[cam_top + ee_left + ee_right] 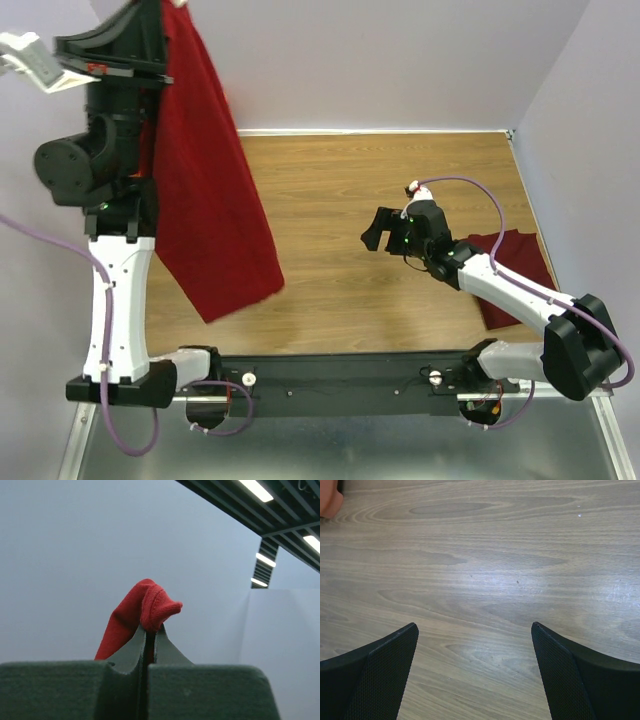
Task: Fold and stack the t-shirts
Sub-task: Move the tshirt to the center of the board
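A dark red t-shirt [210, 190] hangs in the air at the left, its lower edge above the wooden table [340, 180]. My left gripper [162, 18] is raised high and shut on a bunched fold of this t-shirt [142, 607], which pokes out above the closed fingertips [150, 632]. A second dark red t-shirt [518, 268] lies folded flat on the table at the right, partly under my right arm. My right gripper [375, 232] hovers over bare wood near the table's middle, open with nothing between its fingers [385, 665].
The table's back edge meets a pale wall [400, 60], and another wall runs along the right side. A bit of an orange plastic object shows in the top left corner of the right wrist view. The black base rail [340, 380] spans the near edge.
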